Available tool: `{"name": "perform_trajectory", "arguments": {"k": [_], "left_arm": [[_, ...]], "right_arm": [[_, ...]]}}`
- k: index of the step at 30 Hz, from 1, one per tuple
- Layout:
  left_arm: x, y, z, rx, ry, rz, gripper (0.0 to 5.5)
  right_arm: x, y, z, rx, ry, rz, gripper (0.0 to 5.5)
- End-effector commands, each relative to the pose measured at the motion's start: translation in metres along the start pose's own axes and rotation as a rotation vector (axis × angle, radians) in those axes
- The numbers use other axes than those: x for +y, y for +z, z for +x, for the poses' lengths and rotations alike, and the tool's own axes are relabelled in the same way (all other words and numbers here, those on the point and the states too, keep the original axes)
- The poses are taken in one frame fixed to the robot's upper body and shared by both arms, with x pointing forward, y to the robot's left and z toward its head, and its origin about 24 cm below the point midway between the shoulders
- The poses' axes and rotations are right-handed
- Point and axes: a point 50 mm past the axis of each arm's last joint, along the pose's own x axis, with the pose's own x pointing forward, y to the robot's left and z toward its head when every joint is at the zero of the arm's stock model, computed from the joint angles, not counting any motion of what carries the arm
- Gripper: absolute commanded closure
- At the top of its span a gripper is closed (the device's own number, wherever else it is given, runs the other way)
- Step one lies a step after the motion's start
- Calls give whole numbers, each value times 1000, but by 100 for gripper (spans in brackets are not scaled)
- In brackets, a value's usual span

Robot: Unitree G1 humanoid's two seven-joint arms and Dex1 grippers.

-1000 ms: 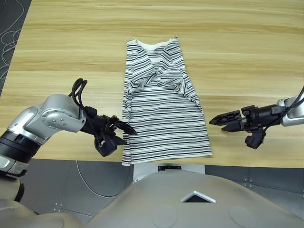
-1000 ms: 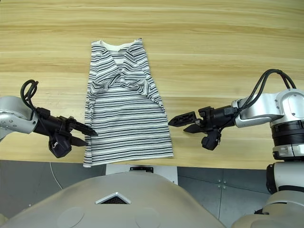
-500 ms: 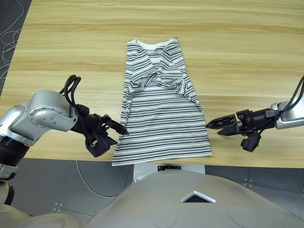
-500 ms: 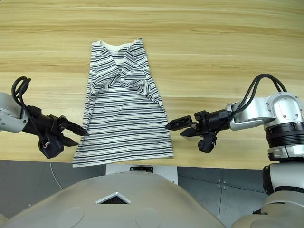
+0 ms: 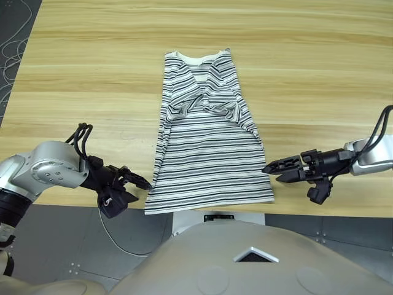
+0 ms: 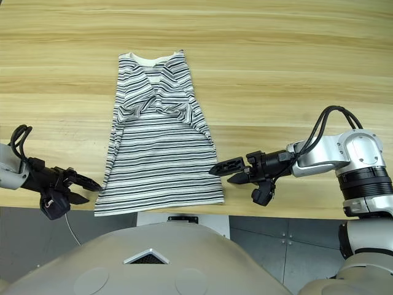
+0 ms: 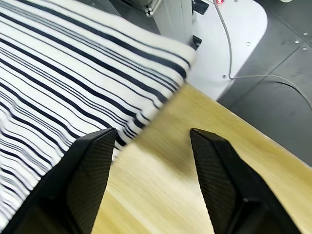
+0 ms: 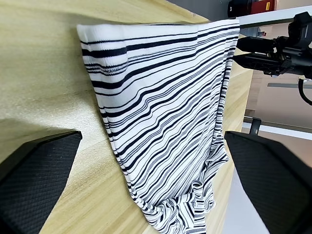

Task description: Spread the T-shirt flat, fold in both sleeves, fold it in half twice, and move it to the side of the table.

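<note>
The black-and-white striped T-shirt (image 5: 209, 138) lies lengthwise on the wooden table (image 5: 319, 74), collar at the far end, sleeves bunched across the chest. Its hem (image 5: 209, 200) reaches the table's front edge, and the left corner (image 7: 165, 53) slightly overhangs it. My left gripper (image 5: 142, 186) is open just left of that corner, over bare wood (image 7: 152, 134). My right gripper (image 5: 270, 174) is open beside the hem's right corner, with the shirt (image 8: 165, 107) straight ahead of its fingers. The left gripper (image 8: 263, 48) shows beyond the shirt.
Wide bare wood lies to either side of the shirt and beyond the collar. The table's front edge (image 5: 73, 200) runs right by both grippers, with grey floor below it. Cables (image 5: 12, 37) lie on the floor off the far left.
The hem's left corner has been drawn out to the left, widening the hem. My left gripper has since slid further left and toward the table edge. My right gripper crept left toward the hem.
</note>
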Motion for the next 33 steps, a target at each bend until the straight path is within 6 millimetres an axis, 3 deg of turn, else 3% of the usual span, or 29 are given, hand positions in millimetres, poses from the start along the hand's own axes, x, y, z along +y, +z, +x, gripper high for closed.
{"name": "perform_trajectory", "arguments": {"k": [1, 5, 8, 15, 18, 21, 31, 33], "left_arm": [[12, 4, 19, -46, 28, 11, 266], [42, 14, 17, -78, 77, 40, 266], [53, 18, 16, -93, 88, 41, 266], [40, 12, 23, -94, 82, 24, 266], [16, 5, 37, -89, 47, 3, 266], [13, -1, 35, -64, 24, 19, 266], [38, -1, 14, -26, 34, 31, 266], [31, -3, 15, -14, 14, 15, 266]], "right_arm": [[5, -3, 7, -14, 35, 8, 3], [5, -3, 13, -22, 24, 3, 3], [4, 0, 17, -35, 7, 2, 3], [2, 0, 21, -34, -18, 3, 3], [3, -3, 23, -34, -16, 9, 3], [3, -6, 22, -31, -12, 11, 3], [9, 4, 23, -39, -1, 24, 3], [10, 2, 22, -28, 2, 25, 3]]}}
